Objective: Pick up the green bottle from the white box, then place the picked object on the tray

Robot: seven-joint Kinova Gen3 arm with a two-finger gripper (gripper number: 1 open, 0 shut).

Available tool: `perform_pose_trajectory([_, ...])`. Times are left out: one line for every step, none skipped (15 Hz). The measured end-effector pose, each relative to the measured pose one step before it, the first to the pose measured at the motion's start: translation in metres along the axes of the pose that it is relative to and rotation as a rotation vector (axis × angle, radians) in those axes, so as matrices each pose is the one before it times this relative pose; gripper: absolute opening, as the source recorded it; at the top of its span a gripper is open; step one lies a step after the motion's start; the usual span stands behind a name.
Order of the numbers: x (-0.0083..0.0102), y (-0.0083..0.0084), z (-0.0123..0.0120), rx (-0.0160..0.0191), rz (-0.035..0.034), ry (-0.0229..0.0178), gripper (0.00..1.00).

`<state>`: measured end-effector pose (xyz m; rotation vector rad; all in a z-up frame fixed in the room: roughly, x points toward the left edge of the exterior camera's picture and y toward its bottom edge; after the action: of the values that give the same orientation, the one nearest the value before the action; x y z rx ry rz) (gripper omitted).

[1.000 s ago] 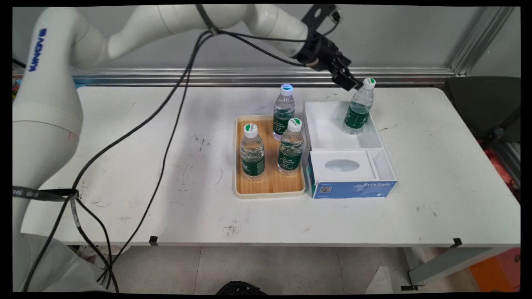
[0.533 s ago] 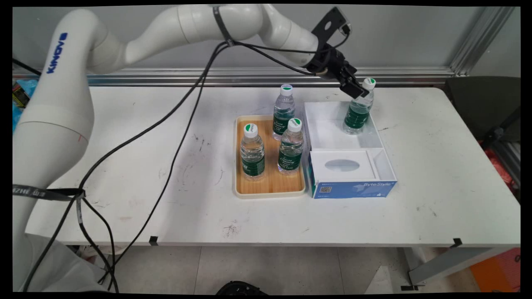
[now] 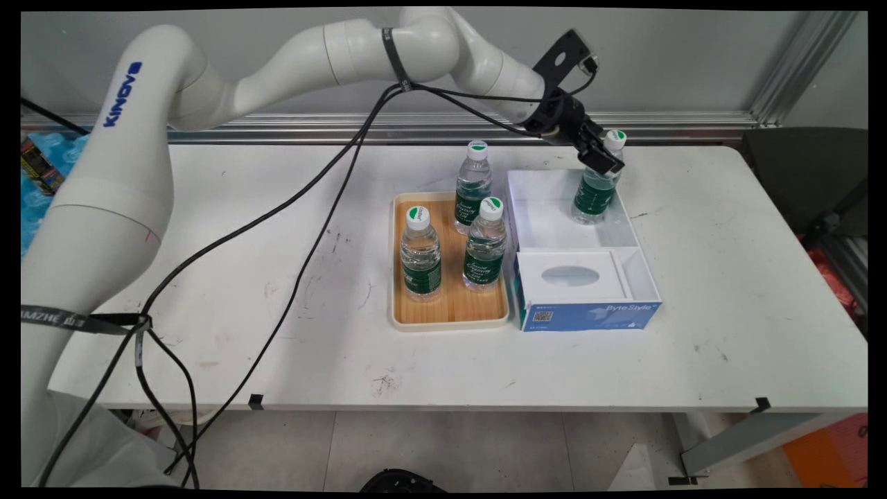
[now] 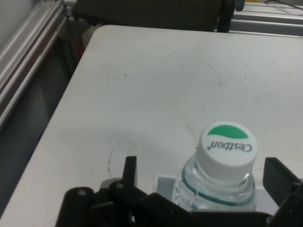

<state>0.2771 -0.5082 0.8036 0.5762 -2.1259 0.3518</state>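
Your gripper (image 3: 604, 161) sits at the shoulder of a water bottle (image 3: 594, 194), and its fingers (image 4: 129, 168) are spread wide, one on each side of the bottle's neck with clear space between each finger and the plastic. It holds nothing. In the hand view the bottle's white cap (image 4: 226, 149) with a green mark rises between the fingers, nearer the right-hand one.

That bottle stands upright between the gripper's open fingers, in the far compartment of an open white box (image 3: 547, 223) with a blue front. Nearer the camera from the gripper, the same box carries a white insert with an oval window (image 3: 569, 276). To the gripper's left, as the main view shows it, a wooden tray (image 3: 454, 305) lies beside the box with three more bottles (image 3: 484, 246) standing on it, well apart from the fingers. All of this rests on a white table (image 3: 277, 263).

Judging from this, the risk is the off-centre cap: the closer finger could meet the neck first and tip the light, tall bottle against the box wall. The hanging black cables (image 3: 326, 180) could also drag across the tray bottles.
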Motion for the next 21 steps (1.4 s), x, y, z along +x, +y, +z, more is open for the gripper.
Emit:
perform_pose_trajectory([-0.00063, 0.00029, 0.00281, -0.00130, -0.00266, -0.00090, 1.00])
perform_pose_trajectory([-0.00027, 0.00024, 0.00195, -0.00131, -0.00136, -0.00062, 1.00])
perform_pose_trajectory([-0.00032, 0.00016, 0.00167, -0.00070, -0.00154, -0.00006, 1.00])
perform_pose_trajectory([-0.00061, -0.00001, 0.00161, -0.00006, -0.00221, -0.00009, 1.00])
perform_pose_trajectory([-0.00030, 0.00034, 0.00217, -0.00191, -0.00217, 0.00041, 1.00])
perform_pose_trajectory([-0.00032, 0.00037, 0.00179, -0.00221, -0.00254, 0.00068, 1.00])
perform_pose_trajectory([-0.00031, 0.00028, 0.00111, -0.00160, -0.00212, 0.00060, 0.00])
perform_pose_trajectory([-0.00019, 0.00038, 0.00093, -0.00196, -0.00181, 0.00072, 0.00])
perform_pose_trajectory([-0.00012, 0.00052, 0.00094, -0.00231, -0.00167, 0.00052, 0.00])
perform_pose_trajectory([-0.00006, 0.00096, 0.00098, -0.00457, -0.00182, 0.00068, 0.00])
perform_pose_trajectory([-0.00006, 0.00107, 0.00054, -0.00429, -0.00057, 0.00027, 0.00])
perform_pose_trajectory([-0.00009, 0.00074, 0.00000, -0.00259, -0.00080, 0.00042, 0.00])
perform_pose_trajectory([0.00019, 0.00076, -0.00006, -0.00232, -0.00037, 0.00056, 0.00])
perform_pose_trajectory([0.00050, 0.00078, -0.00062, -0.00176, -0.00043, 0.00110, 0.00])
perform_pose_trajectory([0.00174, 0.00053, -0.00166, -0.00072, 0.00029, 0.00298, 0.00])
perform_pose_trajectory([0.00228, 0.00034, -0.00255, 0.00049, 0.00103, 0.00385, 0.00])
perform_pose_trajectory([0.00320, 0.00011, -0.00321, 0.00161, 0.00194, 0.00505, 0.00])
perform_pose_trajectory([0.00218, 0.00009, -0.00268, 0.00102, 0.00147, 0.00293, 0.00])
perform_pose_trajectory([0.00289, 0.00015, -0.00387, 0.00138, 0.00242, 0.00403, 0.00])
perform_pose_trajectory([0.00282, 0.00018, -0.00404, 0.00105, 0.00295, 0.00266, 0.00])
perform_pose_trajectory([0.00247, 0.00039, -0.00397, 0.00065, 0.00330, 0.00218, 0.00])
